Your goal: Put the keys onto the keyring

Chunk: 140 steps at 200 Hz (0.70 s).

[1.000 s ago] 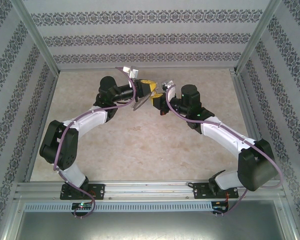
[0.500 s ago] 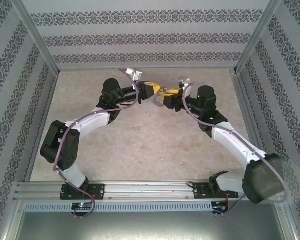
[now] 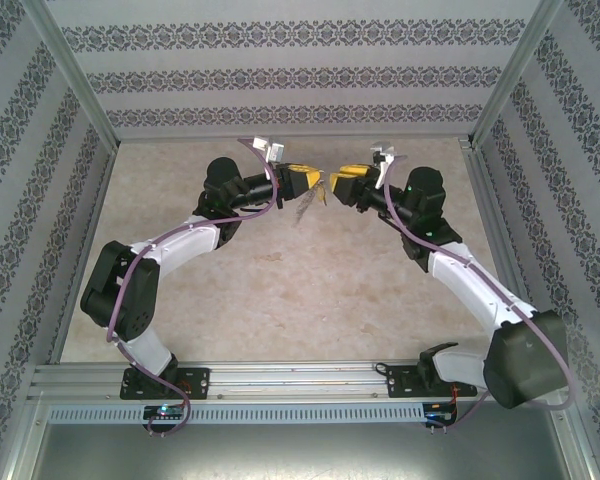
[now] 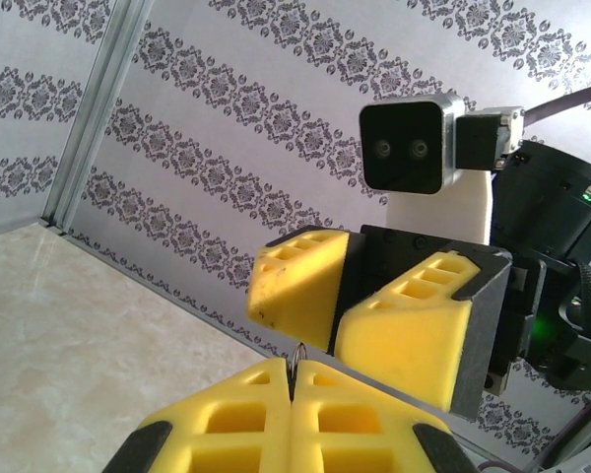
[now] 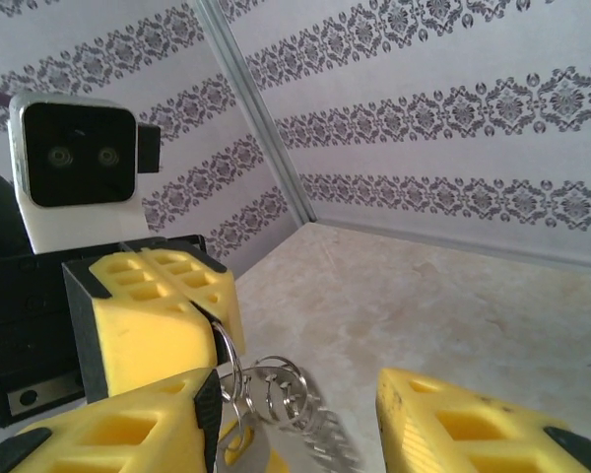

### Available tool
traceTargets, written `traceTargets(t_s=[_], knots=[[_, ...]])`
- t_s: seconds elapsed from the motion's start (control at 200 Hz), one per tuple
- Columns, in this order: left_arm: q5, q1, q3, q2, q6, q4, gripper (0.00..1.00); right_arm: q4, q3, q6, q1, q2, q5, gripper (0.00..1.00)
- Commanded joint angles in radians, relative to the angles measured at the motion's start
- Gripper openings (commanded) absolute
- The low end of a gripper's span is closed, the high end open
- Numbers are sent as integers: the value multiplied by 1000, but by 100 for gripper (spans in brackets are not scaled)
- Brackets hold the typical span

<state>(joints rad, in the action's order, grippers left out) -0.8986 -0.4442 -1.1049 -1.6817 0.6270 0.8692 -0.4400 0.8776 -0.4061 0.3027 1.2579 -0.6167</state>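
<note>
My left gripper is shut on a thin grey metal ring, the keyring, whose edge pokes up between its yellow pads. Silvery chain links hang from the ring above the table, and they show as a pale dangling strip in the top view. A flat grey piece hangs under the ring; I cannot tell whether it is the key. My right gripper faces the left one tip to tip. It is open, with its fingers just short of the chain and touching nothing.
Both arms reach to the far middle of the beige table, close to the patterned back wall. Metal frame posts stand at the corners, and patterned side walls close in left and right.
My right gripper has swung up and to the right, from under the left gripper to level with it, facing it. The left gripper holds still with the ring; the chain dangles a little further right.
</note>
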Motion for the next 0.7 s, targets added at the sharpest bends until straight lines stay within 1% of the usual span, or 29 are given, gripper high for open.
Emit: traceTargets(t_s=[0.0,0.18,0.385,0.545,0.694], knots=[[10,-9,1,34,3,59,0,-112,35,-78,-4,26,-55,46],[8,-12,1,29,3,59,0,-196,12,-137,-5,56,-80,45],[7,-13,-1,29,1,56,0,-219,8,-154,5,74,-100,44],[8,-14,0,31,-2,56,0,-223,8,-154,17,89,-108,41],[9,-16,-1,31,-4,54,0,-227,-1,-156,23,93,-114,35]])
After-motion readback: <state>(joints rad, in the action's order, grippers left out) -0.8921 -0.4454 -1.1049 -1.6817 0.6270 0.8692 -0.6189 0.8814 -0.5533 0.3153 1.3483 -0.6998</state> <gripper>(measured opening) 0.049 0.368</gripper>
